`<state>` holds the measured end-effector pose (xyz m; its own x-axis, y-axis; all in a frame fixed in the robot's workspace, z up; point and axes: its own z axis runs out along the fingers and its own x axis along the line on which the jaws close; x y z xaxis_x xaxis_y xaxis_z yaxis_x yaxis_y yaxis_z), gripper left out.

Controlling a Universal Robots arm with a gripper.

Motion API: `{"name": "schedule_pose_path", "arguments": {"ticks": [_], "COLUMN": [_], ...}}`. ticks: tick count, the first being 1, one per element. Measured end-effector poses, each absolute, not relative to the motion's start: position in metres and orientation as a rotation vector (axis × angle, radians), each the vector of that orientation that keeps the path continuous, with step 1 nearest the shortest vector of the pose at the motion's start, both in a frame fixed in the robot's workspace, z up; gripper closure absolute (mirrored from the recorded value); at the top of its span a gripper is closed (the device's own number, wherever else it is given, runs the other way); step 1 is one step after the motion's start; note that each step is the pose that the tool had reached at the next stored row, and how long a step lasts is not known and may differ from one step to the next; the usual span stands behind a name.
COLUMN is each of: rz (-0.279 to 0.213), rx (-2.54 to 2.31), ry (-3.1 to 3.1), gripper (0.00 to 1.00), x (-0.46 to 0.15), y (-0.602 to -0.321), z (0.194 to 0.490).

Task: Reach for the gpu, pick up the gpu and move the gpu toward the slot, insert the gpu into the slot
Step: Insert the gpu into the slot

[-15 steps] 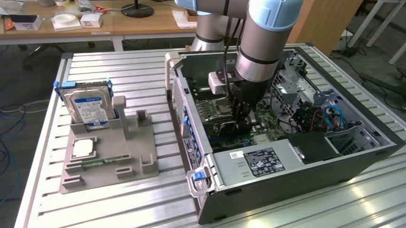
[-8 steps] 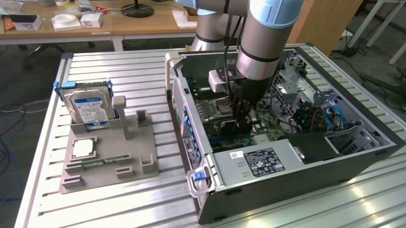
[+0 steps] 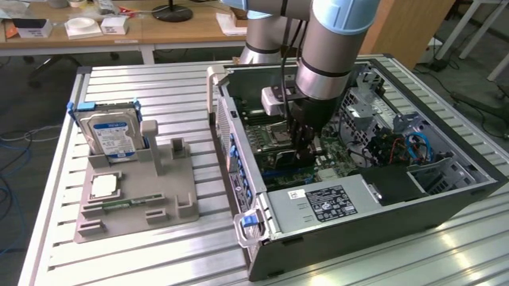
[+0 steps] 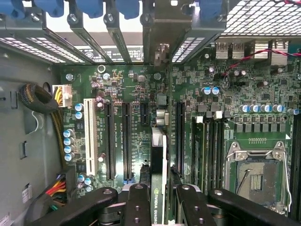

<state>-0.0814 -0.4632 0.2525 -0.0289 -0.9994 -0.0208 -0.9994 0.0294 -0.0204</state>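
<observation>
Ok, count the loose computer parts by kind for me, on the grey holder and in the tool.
gpu, gripped in the tool: 1
Hard drive, upright in the grey holder: 1
Silver chip, flat on the holder: 1
Green memory-type strip, flat on the holder: 1
Total: 4
</observation>
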Motion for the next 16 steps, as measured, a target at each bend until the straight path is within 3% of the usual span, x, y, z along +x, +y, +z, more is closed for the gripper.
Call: {"name": "schedule_pose_path", "arguments": {"ticks": [16], "rz": [0.0], "rx": [-2.177], "ry": [2.224], "gripper": [0.74], "x": [-0.0814], "y": [-0.463], "z": [0.2462]}}
